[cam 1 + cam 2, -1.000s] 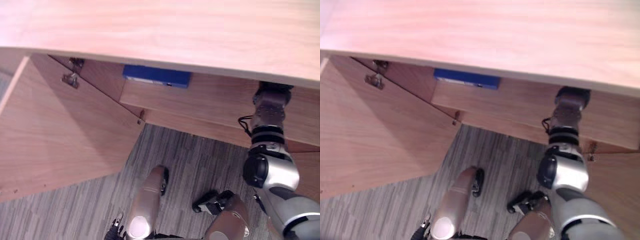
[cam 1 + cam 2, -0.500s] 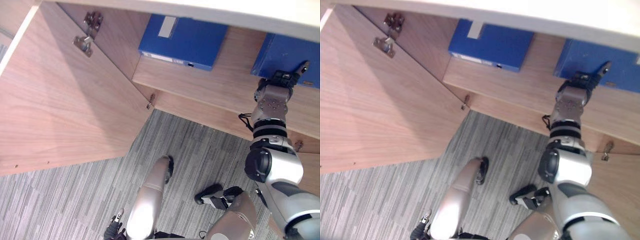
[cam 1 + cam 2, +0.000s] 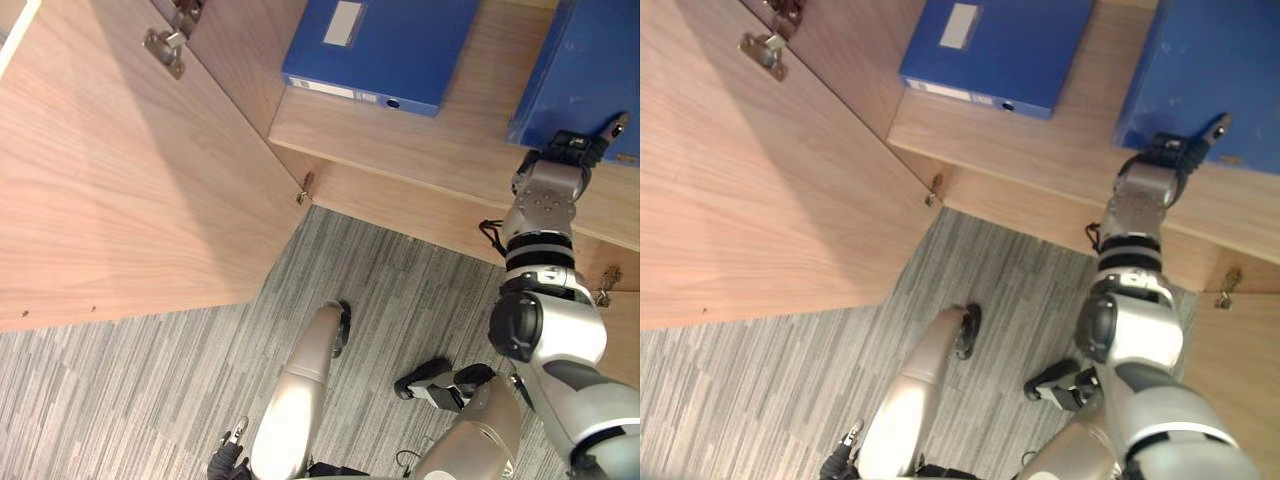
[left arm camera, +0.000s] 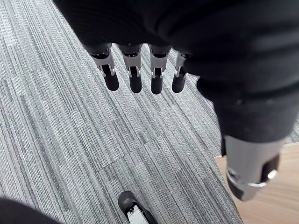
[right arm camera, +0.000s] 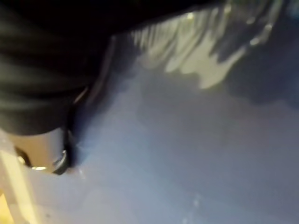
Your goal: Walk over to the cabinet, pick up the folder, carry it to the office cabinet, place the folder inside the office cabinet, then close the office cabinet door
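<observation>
folder on shelf, against R hand fingers | clamp state unclear | L hand fingers straight, apart

Silver-grey right arm, black-banded wrist; left hand dark-covered, silver fingers.

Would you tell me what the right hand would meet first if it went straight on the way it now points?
The blue folder on the right of the shelf; the right hand sits at its near edge, possibly touching, but depth is unclear.
</observation>
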